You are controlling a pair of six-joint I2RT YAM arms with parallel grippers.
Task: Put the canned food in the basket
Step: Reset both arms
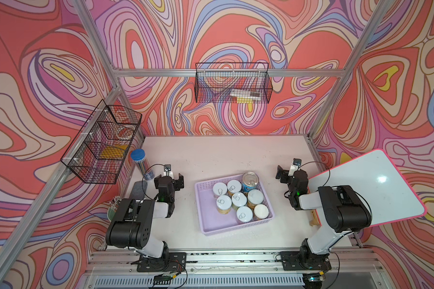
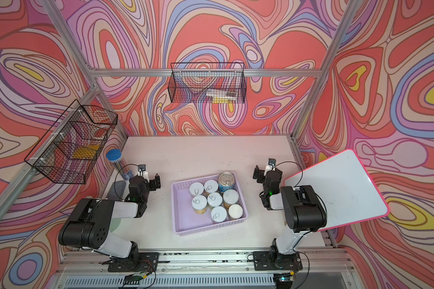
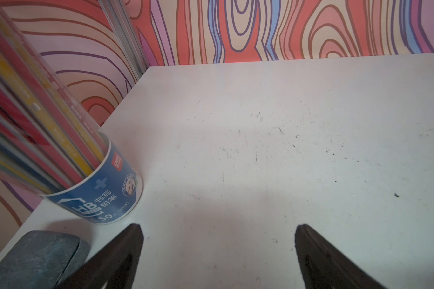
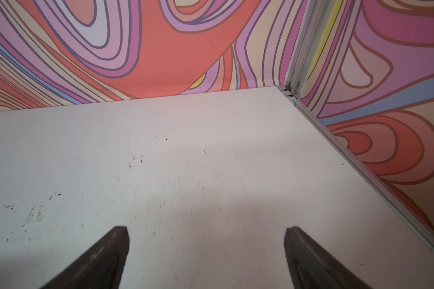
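Observation:
In both top views the lilac basket lies in the middle of the white table. The canned food stands upright inside it, packed toward its far right end. Several small tins with whitish lids sit there, and a bigger blue-labelled tin fills the far corner. My left gripper hovers left of the basket, open and empty over bare table. Right of the basket, my right gripper is open and empty too.
A tall clear pencil tube with a blue cap stands near the left gripper, beside a grey flat case. A pink-edged whiteboard leans at the right. Black wire baskets hang on the walls.

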